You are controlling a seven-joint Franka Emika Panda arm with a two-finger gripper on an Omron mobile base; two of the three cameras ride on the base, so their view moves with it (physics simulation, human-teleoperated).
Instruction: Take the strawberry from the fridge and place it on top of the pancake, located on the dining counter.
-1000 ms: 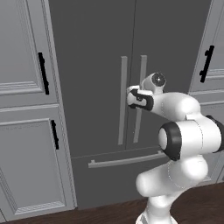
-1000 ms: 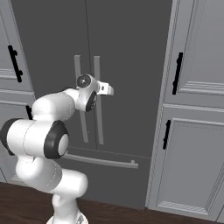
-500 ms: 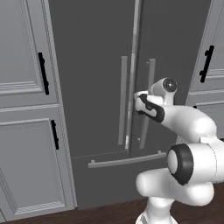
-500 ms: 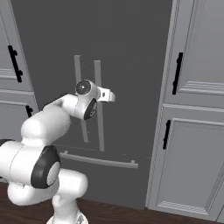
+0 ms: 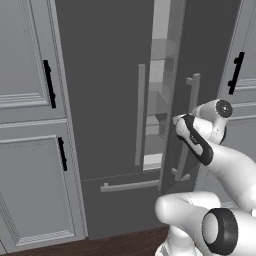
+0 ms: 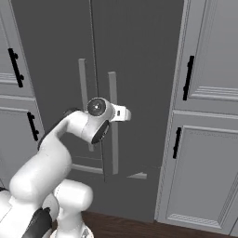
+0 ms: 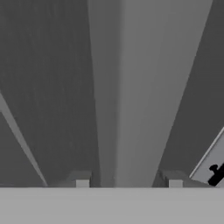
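The dark-grey fridge (image 5: 110,75) (image 6: 139,56) stands straight ahead with its right door swung partly out. Through the gap I see the pale interior with glass shelves (image 5: 157,100). My gripper (image 5: 178,120) (image 6: 126,113) is at the right door's vertical bar handle (image 5: 193,95) (image 6: 113,144). In the hand view the handle (image 7: 131,87) runs up between my fingertips (image 7: 82,179), and the gripper (image 7: 128,180) is open, with a thin gap on each side of the bar. The strawberry is hidden; the pancake and the dining counter are out of view.
Light-grey panelled cabinets with black handles flank the fridge on the left (image 5: 30,100) and right (image 6: 209,93). The left door's handle (image 5: 140,115) and the bottom drawer's bar (image 5: 130,186) sit near my arm. Dark wood floor (image 6: 139,227) lies below.
The right fridge door has swung out from shut, opening a gap onto the shelves. My hand came back with the handle, and the jaws have loosened from it.
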